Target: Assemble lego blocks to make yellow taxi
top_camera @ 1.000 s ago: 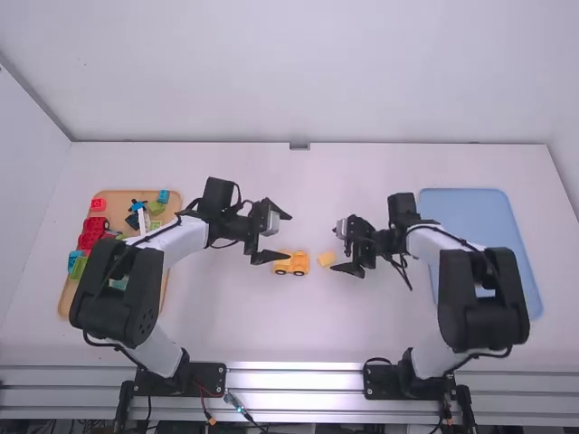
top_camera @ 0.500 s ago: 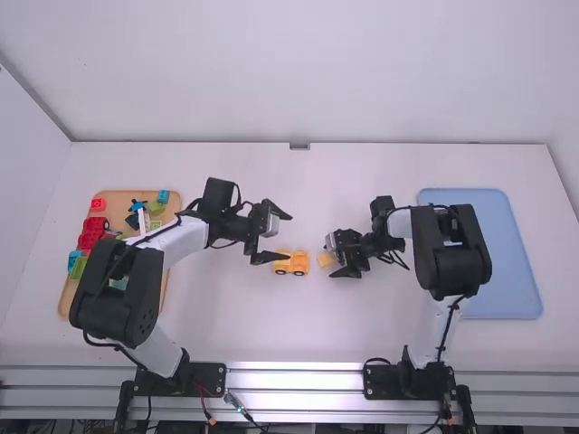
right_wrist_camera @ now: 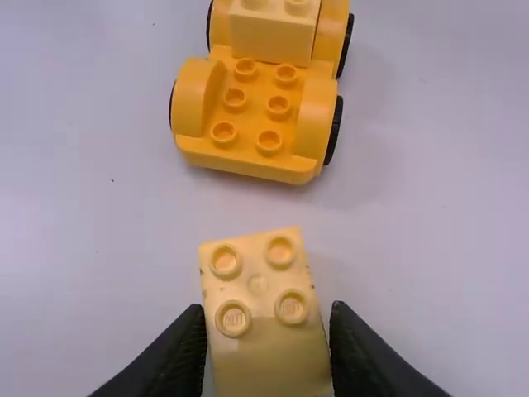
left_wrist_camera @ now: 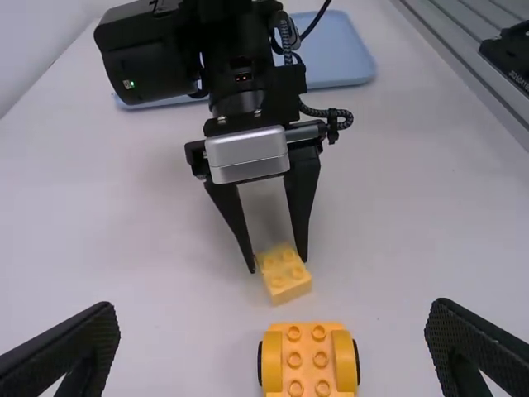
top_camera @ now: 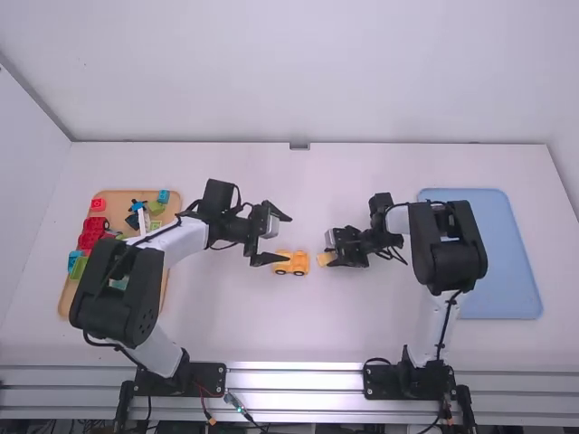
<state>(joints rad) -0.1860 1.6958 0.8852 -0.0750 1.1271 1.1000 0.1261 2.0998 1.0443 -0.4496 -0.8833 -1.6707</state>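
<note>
Car (top_camera: 291, 263): one
Loose block (right_wrist_camera: 269, 356): one, right of car
Right gripper (top_camera: 331, 253): apparently clamped on block
Left gripper (top_camera: 287, 237): spread near car
Tan tray (top_camera: 118, 195): left
Blue tray (top_camera: 516, 271): right

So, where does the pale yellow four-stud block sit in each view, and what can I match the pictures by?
High view: near the middle, at the right end effector, just right of the wheeled base.
Left wrist view: the pale yellow four-stud block is between the right end effector's fingertips, beyond the base.
Right wrist view: in the foreground, between those fingertips.
Shared landmark: the yellow wheeled base.
</note>
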